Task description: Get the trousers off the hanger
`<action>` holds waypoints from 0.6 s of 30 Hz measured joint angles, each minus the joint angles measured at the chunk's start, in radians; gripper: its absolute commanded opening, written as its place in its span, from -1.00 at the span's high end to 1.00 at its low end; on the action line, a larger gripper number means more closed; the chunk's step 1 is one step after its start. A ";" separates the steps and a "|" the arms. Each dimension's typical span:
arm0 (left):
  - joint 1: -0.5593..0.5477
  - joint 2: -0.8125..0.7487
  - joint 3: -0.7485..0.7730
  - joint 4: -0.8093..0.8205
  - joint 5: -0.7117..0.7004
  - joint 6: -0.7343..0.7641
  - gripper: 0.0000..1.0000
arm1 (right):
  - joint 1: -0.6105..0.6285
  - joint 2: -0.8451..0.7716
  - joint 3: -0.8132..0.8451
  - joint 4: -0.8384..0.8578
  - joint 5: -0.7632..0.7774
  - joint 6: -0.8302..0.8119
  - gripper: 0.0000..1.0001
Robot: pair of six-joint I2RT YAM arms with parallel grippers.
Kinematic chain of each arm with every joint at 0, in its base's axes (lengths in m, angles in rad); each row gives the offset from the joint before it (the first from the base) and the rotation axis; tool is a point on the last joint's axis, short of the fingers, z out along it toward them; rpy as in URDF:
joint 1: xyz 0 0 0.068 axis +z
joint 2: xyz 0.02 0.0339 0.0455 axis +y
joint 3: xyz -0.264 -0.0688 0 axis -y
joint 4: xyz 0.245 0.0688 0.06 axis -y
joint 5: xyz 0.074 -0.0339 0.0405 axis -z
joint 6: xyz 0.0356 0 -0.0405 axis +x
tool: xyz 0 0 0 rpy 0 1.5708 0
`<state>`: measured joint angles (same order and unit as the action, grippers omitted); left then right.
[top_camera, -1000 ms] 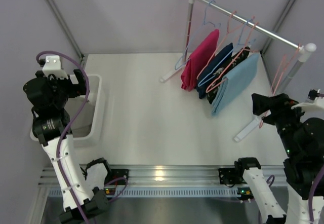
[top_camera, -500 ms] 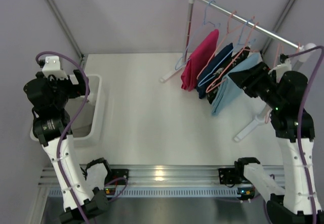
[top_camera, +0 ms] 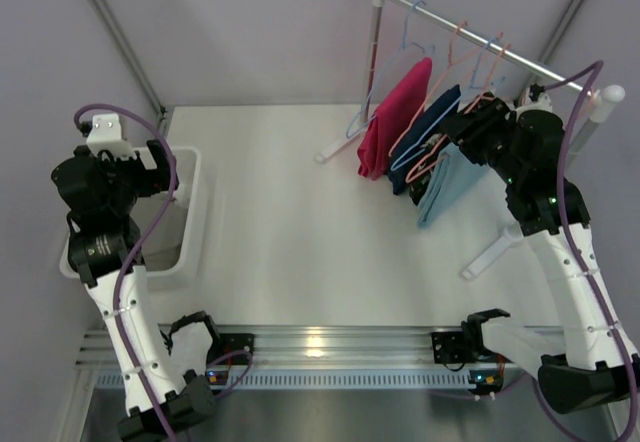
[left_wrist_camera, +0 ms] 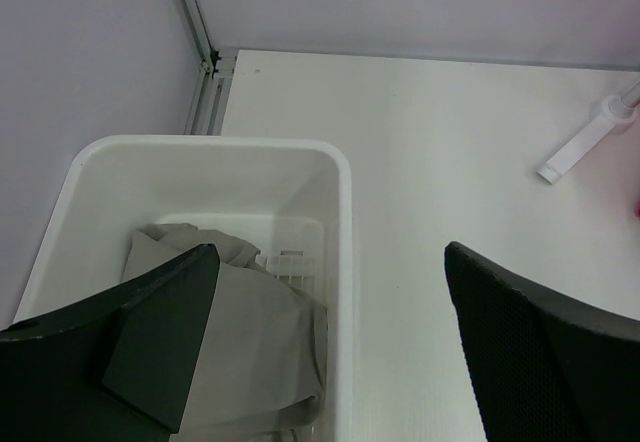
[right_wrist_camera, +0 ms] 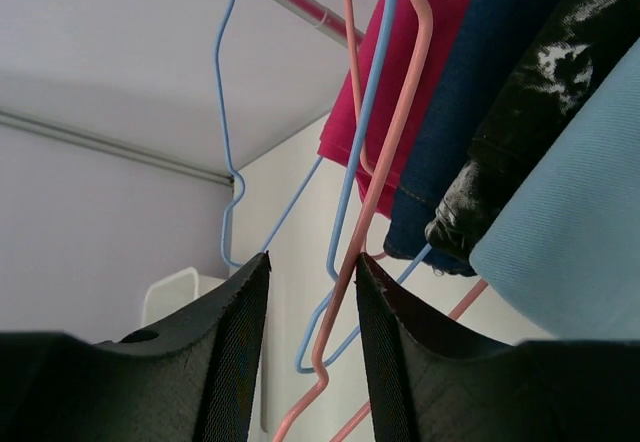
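The light sky-blue trousers [top_camera: 443, 188] hang folded over a pink hanger [top_camera: 432, 167] at the near end of the rack; they also show in the right wrist view [right_wrist_camera: 575, 252]. My right gripper [top_camera: 462, 125] is open, up against that hanger's top. In the right wrist view its fingers [right_wrist_camera: 312, 282] stand apart, with a pink hanger wire [right_wrist_camera: 392, 162] between them close to the right finger and not clamped. The light grey trousers [left_wrist_camera: 245, 337] lie in the white bin [left_wrist_camera: 340, 177]. My left gripper [left_wrist_camera: 330, 307] is open and empty above the bin.
The rack's rail [top_camera: 470, 37] also carries a magenta garment [top_camera: 395, 117], a navy one [top_camera: 425, 132] and a black one [right_wrist_camera: 530, 132], plus bare pink hangers [right_wrist_camera: 225, 112]. The rack's white feet [top_camera: 490, 252] rest on the table. The bin [top_camera: 190, 217] sits at the table's left edge.
My right arm has swung up from the right edge to the rack and now has its fingers at the sky-blue trousers' hanger. The left arm has barely moved.
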<state>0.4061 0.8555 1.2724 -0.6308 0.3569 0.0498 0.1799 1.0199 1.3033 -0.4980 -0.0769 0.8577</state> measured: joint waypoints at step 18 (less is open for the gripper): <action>0.000 0.002 -0.051 0.010 -0.007 0.000 -0.98 | 0.086 0.064 0.006 0.051 0.258 -0.047 0.43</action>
<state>0.4065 0.8574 1.2209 -0.6212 0.3500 0.0502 0.2657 1.0836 1.3094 -0.4469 0.1814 0.8104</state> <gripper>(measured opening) 0.990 0.307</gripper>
